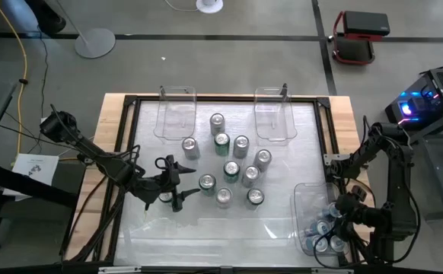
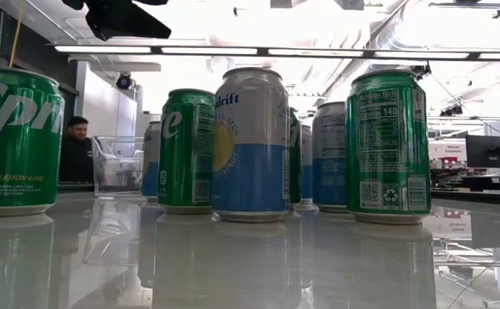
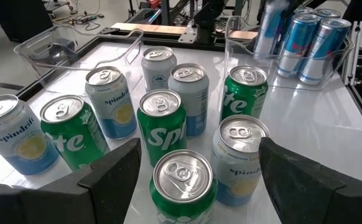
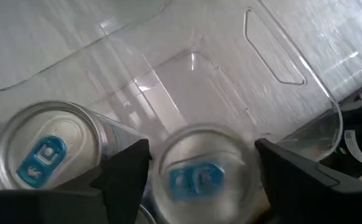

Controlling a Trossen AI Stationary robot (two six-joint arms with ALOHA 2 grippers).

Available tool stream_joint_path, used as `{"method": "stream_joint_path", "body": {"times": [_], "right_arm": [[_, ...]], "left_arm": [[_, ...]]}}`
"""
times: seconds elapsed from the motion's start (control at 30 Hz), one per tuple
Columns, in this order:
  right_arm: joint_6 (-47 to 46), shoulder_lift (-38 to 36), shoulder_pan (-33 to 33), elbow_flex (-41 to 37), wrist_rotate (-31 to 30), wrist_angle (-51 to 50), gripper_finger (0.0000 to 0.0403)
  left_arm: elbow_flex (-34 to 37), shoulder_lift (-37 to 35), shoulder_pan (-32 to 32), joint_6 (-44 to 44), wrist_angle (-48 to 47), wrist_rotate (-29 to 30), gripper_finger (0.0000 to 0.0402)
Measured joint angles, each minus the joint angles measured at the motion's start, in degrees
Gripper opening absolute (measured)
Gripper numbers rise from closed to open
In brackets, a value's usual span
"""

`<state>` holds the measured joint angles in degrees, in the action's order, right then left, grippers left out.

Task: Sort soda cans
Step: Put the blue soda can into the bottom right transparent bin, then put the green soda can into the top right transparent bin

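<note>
Left hand [image 1: 174,192] hovers high at the near-left of the table [image 1: 206,228], fingers spread wide above a green can [image 3: 182,183] without clamping it. Rest of the loose soda cans [image 1: 233,169] stand upright in a cluster mid-table, green Sprite and blue-white Spindrift mixed, none touching the two clear bins [image 1: 177,113] at the far edge. Right hand [image 1: 340,215] hovers over the near-right bin [image 1: 305,199], which holds several silver cans with blue tabs. Its fingers straddle one silver can [image 4: 199,177] standing in that bin; fingers look apart from the can's sides, but can't tell for sure if it's released. A person [image 2: 76,150] stands in the room behind the table.
</note>
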<state>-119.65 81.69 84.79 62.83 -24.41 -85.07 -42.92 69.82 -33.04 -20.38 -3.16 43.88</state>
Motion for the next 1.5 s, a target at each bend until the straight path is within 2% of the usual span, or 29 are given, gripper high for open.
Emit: {"method": "stream_joint_path", "body": {"times": [0.17,0.6,0.77,0.87,0.97,1.23,1.3,1.43,1.5], "right_arm": [[0.0,-0.6,0.1,0.1,0.7,0.1,0.0295],[-1.4,-7.8,-0.3,0.3,2.0,-0.3,0.0296],[1.9,-9.1,-2.8,0.3,2.0,0.6,0.0296],[7.4,-9.3,-5.9,0.3,0.0,3.9,0.0296],[16.9,-9.3,-10.2,0.3,-2.4,10.4,0.0296],[36.5,-9.2,-19.9,0.2,-3.8,19.8,0.0296],[40.9,-9.2,-21.6,0.2,-7.9,21.8,0.0296],[54.2,-9.2,-25.2,0.1,-20.4,30.5,0.0296],[62.5,-9.0,-27.5,0.1,-22.5,35.5,0.0296]], "left_arm": [[0.0,0.0,0.0,0.0,0.0,0.0,0.0303],[0.0,0.0,0.0,-0.4,0.0,0.0,0.0303],[0.0,0.0,0.0,-0.5,0.0,0.0,0.0303],[0.0,0.0,0.0,-0.5,0.0,0.0,0.0303],[0.0,0.0,0.0,-0.5,0.0,0.1,0.0303],[0.0,0.0,1.3,-0.5,0.9,0.3,0.0303],[0.0,0.0,1.6,-0.5,1.3,0.2,0.0303],[0.0,0.0,2.2,-0.5,1.8,0.0,0.0303],[0.0,0.0,2.4,-0.5,1.7,-0.1,0.0303]]}}
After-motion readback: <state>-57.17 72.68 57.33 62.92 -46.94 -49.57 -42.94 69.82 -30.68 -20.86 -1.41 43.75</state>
